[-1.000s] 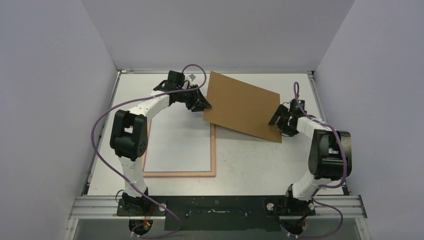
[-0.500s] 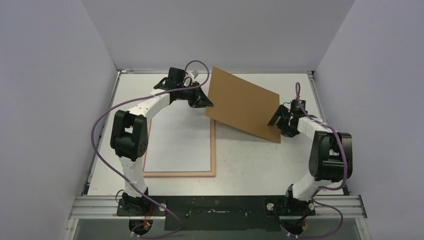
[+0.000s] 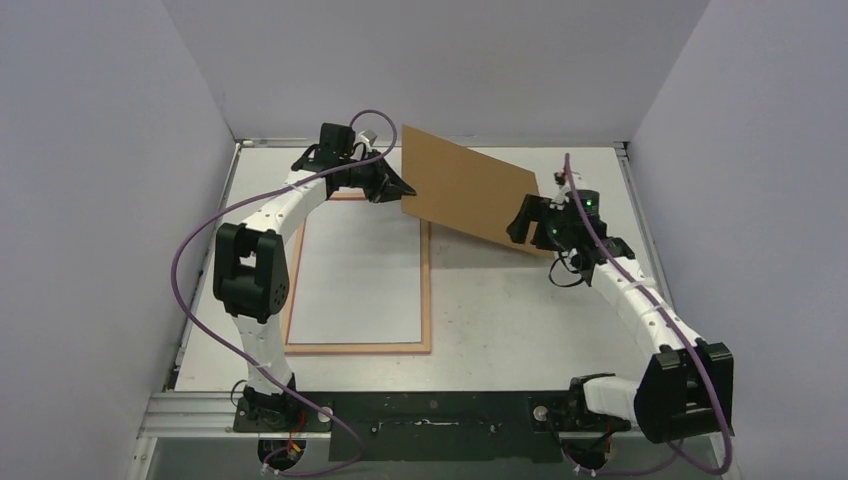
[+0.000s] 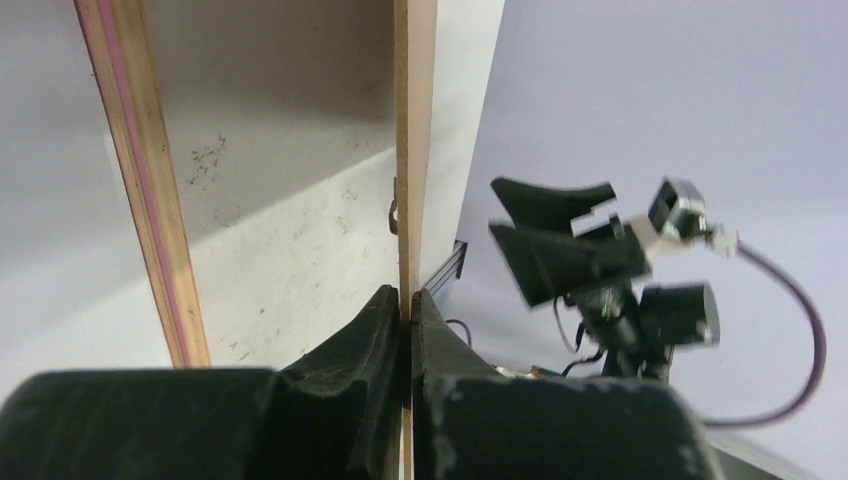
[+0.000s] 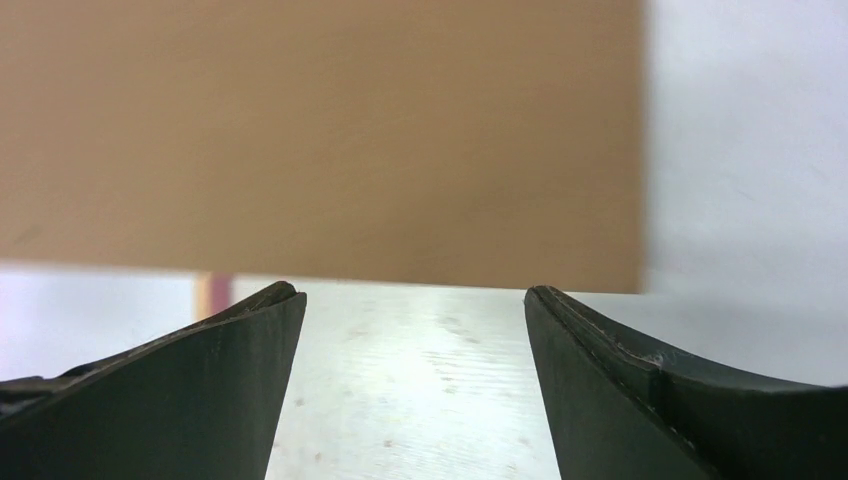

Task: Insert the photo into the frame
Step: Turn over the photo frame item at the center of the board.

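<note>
While the left gripper [image 3: 408, 191] pinches the brown cardboard backing board [image 3: 468, 195] tight by its edge, the right gripper [image 3: 520, 224] gapes wide and empty just beside the board. The frame [image 3: 427, 295] lies flat below the left jaws, a white sheet [image 3: 355, 280] inside.

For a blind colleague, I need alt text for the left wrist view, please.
The left tool is shut on the edge of a brown cardboard board, seen edge-on. The frame runs along the left; the right tool stands open beyond.
</note>
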Controlling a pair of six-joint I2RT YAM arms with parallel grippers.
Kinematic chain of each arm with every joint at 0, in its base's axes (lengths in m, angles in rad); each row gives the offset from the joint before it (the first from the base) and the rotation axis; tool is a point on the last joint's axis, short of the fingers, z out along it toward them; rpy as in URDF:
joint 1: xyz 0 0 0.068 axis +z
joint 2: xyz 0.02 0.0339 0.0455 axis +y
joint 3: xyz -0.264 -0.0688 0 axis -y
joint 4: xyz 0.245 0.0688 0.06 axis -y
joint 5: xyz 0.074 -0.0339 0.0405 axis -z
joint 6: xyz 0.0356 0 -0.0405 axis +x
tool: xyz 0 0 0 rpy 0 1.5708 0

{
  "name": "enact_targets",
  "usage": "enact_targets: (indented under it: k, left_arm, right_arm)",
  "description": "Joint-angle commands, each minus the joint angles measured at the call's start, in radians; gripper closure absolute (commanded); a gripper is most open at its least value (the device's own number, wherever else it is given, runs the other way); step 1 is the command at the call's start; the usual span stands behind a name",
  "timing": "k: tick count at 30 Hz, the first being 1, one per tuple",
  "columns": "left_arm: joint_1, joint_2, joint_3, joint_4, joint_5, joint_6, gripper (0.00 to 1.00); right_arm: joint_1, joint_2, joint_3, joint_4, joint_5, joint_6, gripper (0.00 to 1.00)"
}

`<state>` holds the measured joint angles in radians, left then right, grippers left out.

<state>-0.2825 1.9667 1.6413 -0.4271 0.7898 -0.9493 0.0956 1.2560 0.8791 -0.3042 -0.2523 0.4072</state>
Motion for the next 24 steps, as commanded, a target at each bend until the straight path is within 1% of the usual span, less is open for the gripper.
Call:
enact_targets:
  k: [1, 4, 7, 8, 11, 14, 21, 24]
  left_arm:
    - [0.011, -0.082, 0.040, 0.036, -0.021, -0.123, 1.00]
    - [0.015, -0.098, 0.022, 0.075, -0.012, -0.170, 1.00]
    - [0.016, -0.101, 0.034, 0.062, -0.004, -0.176, 1.00]
    - [0.017, -0.103, 0.037, 0.059, -0.003, -0.177, 1.00]
    - [0.017, -0.109, 0.041, 0.052, 0.002, -0.181, 1.00]
    - [0.020, -0.117, 0.039, 0.052, 0.013, -0.186, 1.00]
    - [0.029, -0.148, 0.005, 0.058, 0.023, -0.192, 1.00]
    - [0.031, -0.159, -0.013, 0.074, 0.026, -0.199, 1.00]
  right_arm:
    - [0.190, -0.087, 0.008, 0.155, -0.015, -0.160, 0.18]
    - [0.317, -0.093, 0.008, 0.202, 0.030, -0.275, 0.18]
    - [0.445, -0.073, 0.013, 0.224, 0.144, -0.433, 0.18]
    - [0.475, -0.057, 0.021, 0.221, 0.177, -0.498, 0.18]
    - [0.540, -0.003, 0.047, 0.224, 0.298, -0.616, 0.19]
    - [0.575, 0.044, 0.041, 0.279, 0.414, -0.704, 0.20]
    - [0.577, 0.109, -0.033, 0.502, 0.494, -0.865, 0.22]
    - [0.573, 0.144, -0.036, 0.530, 0.497, -0.931, 0.22]
